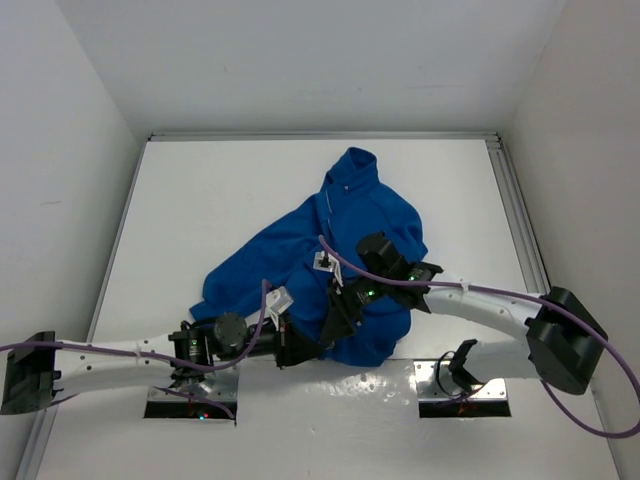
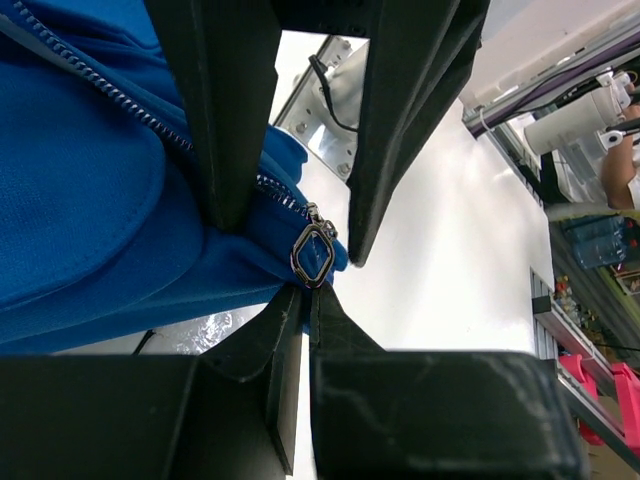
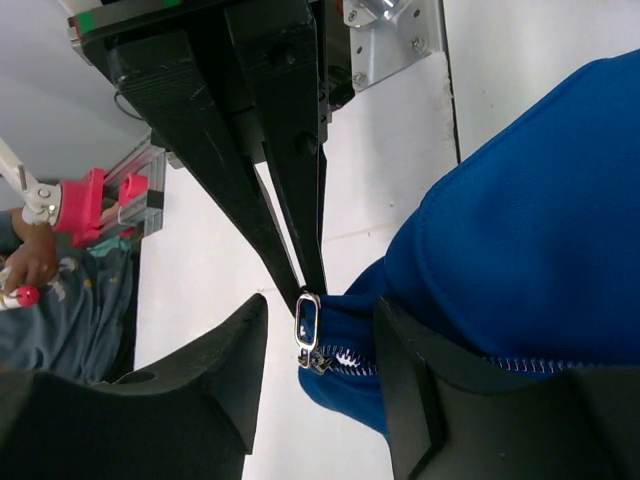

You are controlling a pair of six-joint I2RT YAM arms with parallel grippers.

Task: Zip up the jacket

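Note:
The blue jacket lies crumpled mid-table with its collar towards the far side. Its silver zipper pull hangs at the hem's near corner, also seen as the ring-shaped zipper pull in the left wrist view. My left gripper is shut on the jacket's hem corner right at that pull; its thin fingers reach down to the ring. My right gripper is open, one finger on each side of the pull, one of them touching the jacket. From above, the left gripper and right gripper meet at the jacket's near edge.
Two metal base plates sit at the near table edge. An aluminium rail runs along the right side, and white walls close in the table. Purple cables trail along both arms.

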